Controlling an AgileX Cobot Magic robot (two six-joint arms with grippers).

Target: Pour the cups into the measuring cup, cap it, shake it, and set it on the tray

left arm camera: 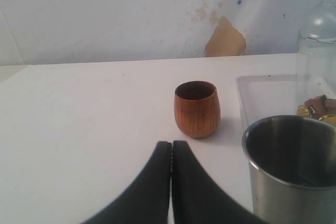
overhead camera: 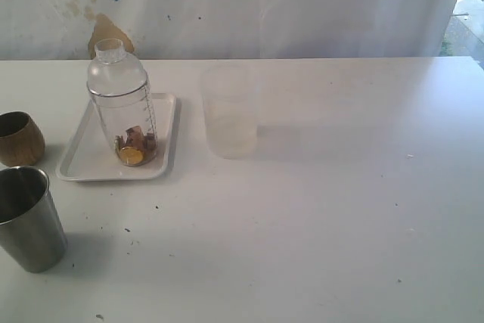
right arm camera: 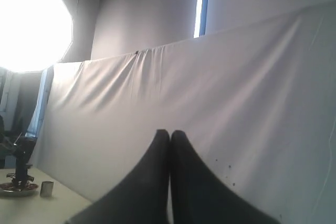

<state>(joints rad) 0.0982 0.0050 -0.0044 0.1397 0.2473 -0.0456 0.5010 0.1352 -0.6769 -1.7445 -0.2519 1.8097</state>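
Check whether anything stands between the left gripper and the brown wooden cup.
Nothing visible does. In the left wrist view, only bare table lies between the shut left gripper and the wooden cup. The steel tumbler stands off to one side of that line, nearer the camera.

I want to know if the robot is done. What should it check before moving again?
1. Tall clear plastic measuring cup with marks stands on the flat white rectangular tray: ok.
2. Its clear domed lid is on: ok.
3. Small rounded brown wooden cup is empty: cannot tell.
4. Tapered stainless-steel tumbler shows nothing inside: ok.
5. Shut and empty, left end effector and right end effector: ok.
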